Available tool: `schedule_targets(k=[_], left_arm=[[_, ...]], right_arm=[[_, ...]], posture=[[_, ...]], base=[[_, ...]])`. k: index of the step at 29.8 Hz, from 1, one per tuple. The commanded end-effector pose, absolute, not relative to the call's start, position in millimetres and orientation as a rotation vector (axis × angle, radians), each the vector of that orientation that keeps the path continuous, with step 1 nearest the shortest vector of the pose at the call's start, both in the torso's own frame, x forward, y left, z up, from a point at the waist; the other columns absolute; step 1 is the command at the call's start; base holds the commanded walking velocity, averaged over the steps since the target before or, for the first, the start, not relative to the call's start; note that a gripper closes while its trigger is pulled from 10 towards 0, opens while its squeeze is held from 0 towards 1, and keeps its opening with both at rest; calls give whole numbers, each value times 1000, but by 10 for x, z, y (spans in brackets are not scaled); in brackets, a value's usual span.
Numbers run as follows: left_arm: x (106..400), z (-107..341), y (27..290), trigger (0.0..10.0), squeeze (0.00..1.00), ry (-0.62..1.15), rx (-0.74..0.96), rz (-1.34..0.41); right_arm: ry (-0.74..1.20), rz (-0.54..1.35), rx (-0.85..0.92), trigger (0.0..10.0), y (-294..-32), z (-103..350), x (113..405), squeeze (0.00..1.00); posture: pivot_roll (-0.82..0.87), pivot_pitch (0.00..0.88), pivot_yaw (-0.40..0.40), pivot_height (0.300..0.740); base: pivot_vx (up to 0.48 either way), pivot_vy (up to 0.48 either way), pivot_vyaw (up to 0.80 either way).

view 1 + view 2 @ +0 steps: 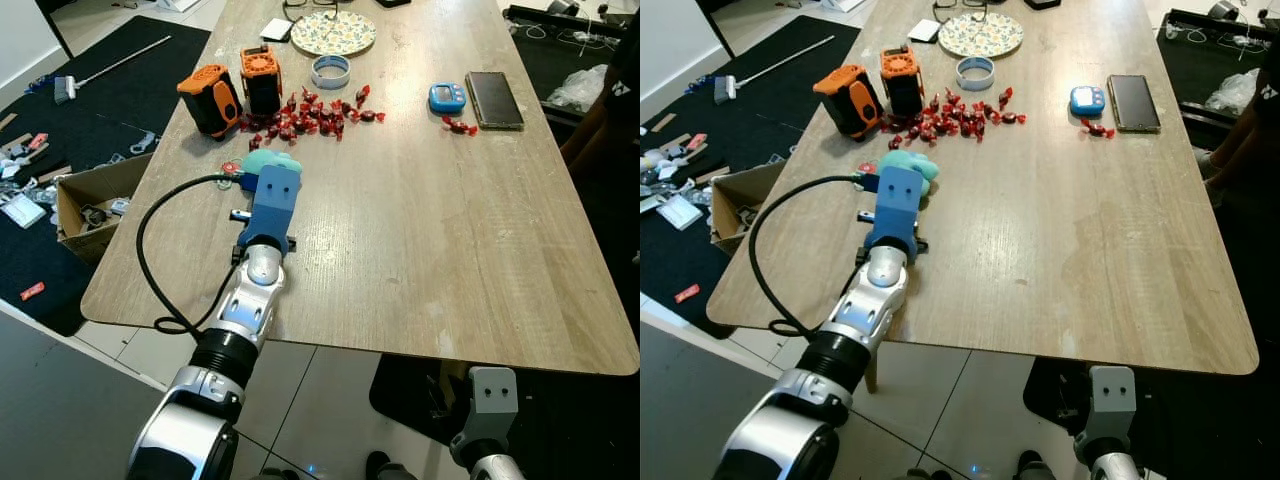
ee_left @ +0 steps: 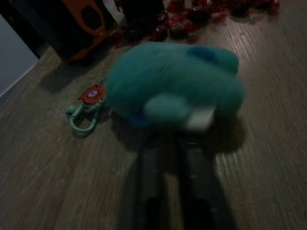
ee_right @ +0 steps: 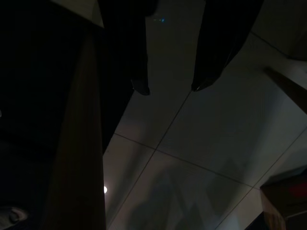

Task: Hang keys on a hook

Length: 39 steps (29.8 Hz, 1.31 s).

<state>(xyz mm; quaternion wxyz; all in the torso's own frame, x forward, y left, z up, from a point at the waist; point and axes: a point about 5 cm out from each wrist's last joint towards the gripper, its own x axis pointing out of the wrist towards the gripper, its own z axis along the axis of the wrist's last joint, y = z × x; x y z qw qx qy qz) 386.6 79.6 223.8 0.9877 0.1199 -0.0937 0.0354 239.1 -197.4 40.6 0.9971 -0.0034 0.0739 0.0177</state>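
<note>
Left end effector (image 2: 168,158) lies low over the long pale wooden desk (image 1: 450,240), its two black fingers (image 2: 144,177) close together with only a narrow gap, tips at the near edge of the fluffy teal plush key fob (image 2: 172,84); whether they pinch it I cannot tell. Just beside the plush, on its outer side, lie a small red disc charm (image 2: 93,94) and a green clasp (image 2: 80,120). Beyond stand two orange-and-black boxy devices (image 1: 232,90), then scattered red-wrapped candies (image 1: 310,115). Right end effector (image 3: 170,88) hangs below the desk edge over grey floor tiles (image 3: 201,143), fingers apart, holding nothing.
</note>
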Motion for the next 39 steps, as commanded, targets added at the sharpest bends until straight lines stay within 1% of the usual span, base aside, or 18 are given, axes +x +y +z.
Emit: schedule_targets(k=[1,10,11,12,13,14,15,16,21,22,23,24,26,28,33,35,38,39], left_arm=[[3828,1988,761,0,0,-99,246,54],[3809,2035,884,0,0,-130,243,80],[3795,2044,930,1529,0,-139,239,74],[3795,2044,930,1529,0,-139,239,74],[3776,2056,967,5608,0,-149,236,65],[3776,2056,967,5608,0,-149,236,65],[3743,2084,1019,10000,0,-169,231,57],[3659,2127,1130,10000,0,-198,231,45],[3601,2137,1204,10000,0,-214,245,41],[3487,2089,1357,10000,0,-219,304,40],[3487,2089,1357,10000,0,-219,304,40],[3408,2036,1452,10000,0,-211,331,37],[3408,2036,1452,10000,0,-211,331,37],[3288,1988,1595,10000,0,-210,344,38],[3242,2010,1655,10000,0,-225,326,39],[3153,2061,1852,10000,0,-242,325,52],[3130,2064,1927,10000,0,-237,329,59],[3103,2055,2028,10000,0,-223,313,95]], right_arm=[[181,36,-8,10000,-1973,350,2333,0],[181,46,-7,10000,-1942,356,2433,0],[177,47,-6,10000,-1937,365,2464,0],[177,47,-6,10000,-1937,365,2464,0],[172,48,-6,10000,-1933,375,2489,0],[172,48,-6,10000,-1933,375,2489,0],[165,47,-5,10000,-1936,391,2517,0],[150,38,-4,10000,-1958,423,2559,0],[137,13,2,10000,-1998,449,2575,0],[141,-61,15,10000,-2152,437,2503,0],[141,-61,15,10000,-2152,437,2503,0],[165,-107,10,10000,-2250,372,2404,0],[165,-107,10,10000,-2250,372,2404,0],[214,-179,-4,10000,-2384,238,2204,0],[234,-214,-13,10000,-2442,184,2111,0],[252,-329,-38,10000,-2639,134,1950,0],[252,-373,-49,10000,-2718,136,1909,0],[244,-414,-63,10000,-2801,160,1878,0]], posture=[[-2,428,67,740],[8,373,56,740],[10,358,55,740],[10,358,55,740],[12,350,55,740],[12,350,55,740],[18,341,56,740],[24,328,58,740],[31,315,57,740],[33,296,53,740],[33,296,53,740],[33,289,53,740],[33,289,53,740],[26,279,60,740],[26,279,60,740],[3,262,80,740],[-3,261,83,740],[-8,259,86,740]], base=[[0,0,0],[0,0,0],[0,0,0],[0,0,0],[0,0,0],[0,0,0],[0,0,0],[0,0,0],[0,0,0],[0,0,0],[0,0,0],[0,0,0],[0,0,0],[0,0,0],[0,0,0],[0,0,0],[0,0,0],[0,0,0]])
